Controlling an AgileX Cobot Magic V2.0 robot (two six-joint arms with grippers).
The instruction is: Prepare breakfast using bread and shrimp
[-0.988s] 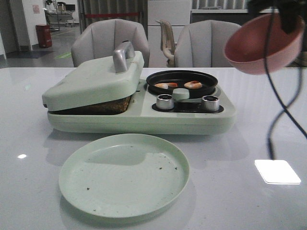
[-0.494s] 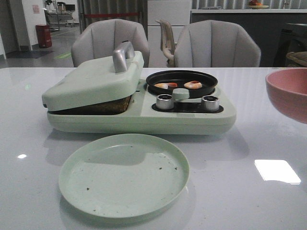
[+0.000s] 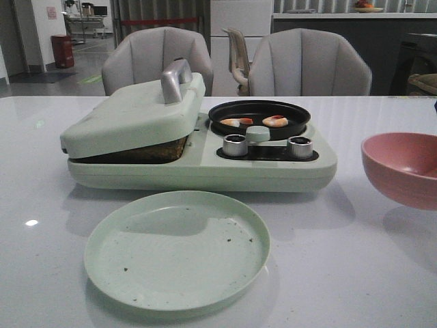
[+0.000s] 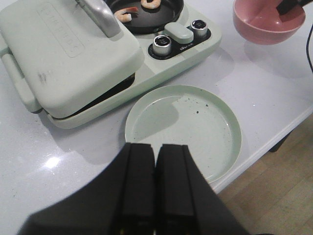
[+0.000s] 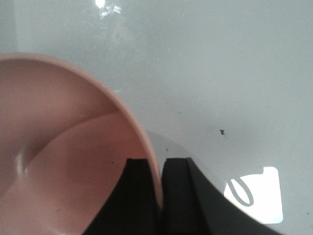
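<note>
While the white worktop [image 3: 355,273] carries the green breakfast maker [image 3: 198,154], we see bread [image 3: 147,152] under its nearly closed lid and two shrimp [image 3: 236,121] in its black pan [image 3: 259,117]. Our right gripper [image 5: 156,169] pinches the pink bowl [image 3: 403,167] rim beside the appliance; our left gripper [image 4: 155,161] is closed on nothing above the green plate [image 4: 215,127].

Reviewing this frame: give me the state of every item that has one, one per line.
Appliance lid: nearly shut, propped slightly open over dark contents.
Shrimp: two, lying in the black pan.
Green plate: empty apart from crumbs.
Pink bowl: upright, empty.
Left gripper: shut, empty.
Right gripper: clamped on bowl rim.
</note>
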